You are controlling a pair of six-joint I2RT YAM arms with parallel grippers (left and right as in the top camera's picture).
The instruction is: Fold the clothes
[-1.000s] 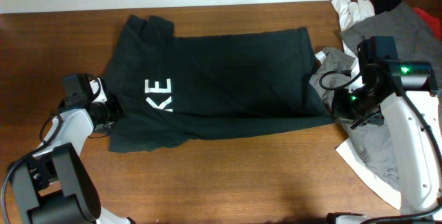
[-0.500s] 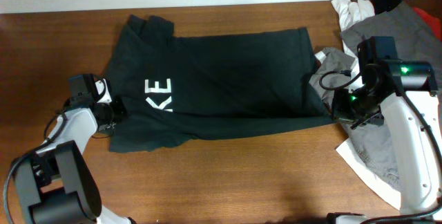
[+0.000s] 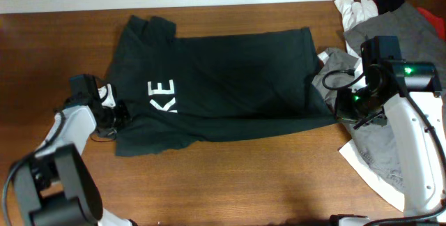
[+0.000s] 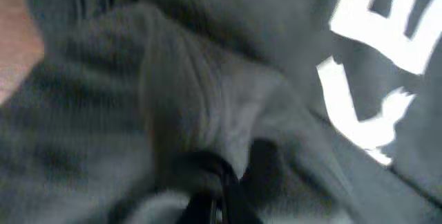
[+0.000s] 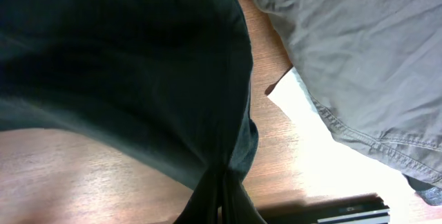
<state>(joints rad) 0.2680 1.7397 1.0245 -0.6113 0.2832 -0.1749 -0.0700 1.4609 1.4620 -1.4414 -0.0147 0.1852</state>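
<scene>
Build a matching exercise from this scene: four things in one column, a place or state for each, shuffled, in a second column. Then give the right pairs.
Column one
1. black T-shirt
2. grey garments
3. left tool
4. right tool

Column two
a. heaped at the right end of the table
b. shut on the shirt's edge near the white letters
c. spread across the middle of the table, partly held up
d. shut on the shirt's edge beside the grey garments

Pairs: 1-c, 2-a, 3-b, 4-d
</scene>
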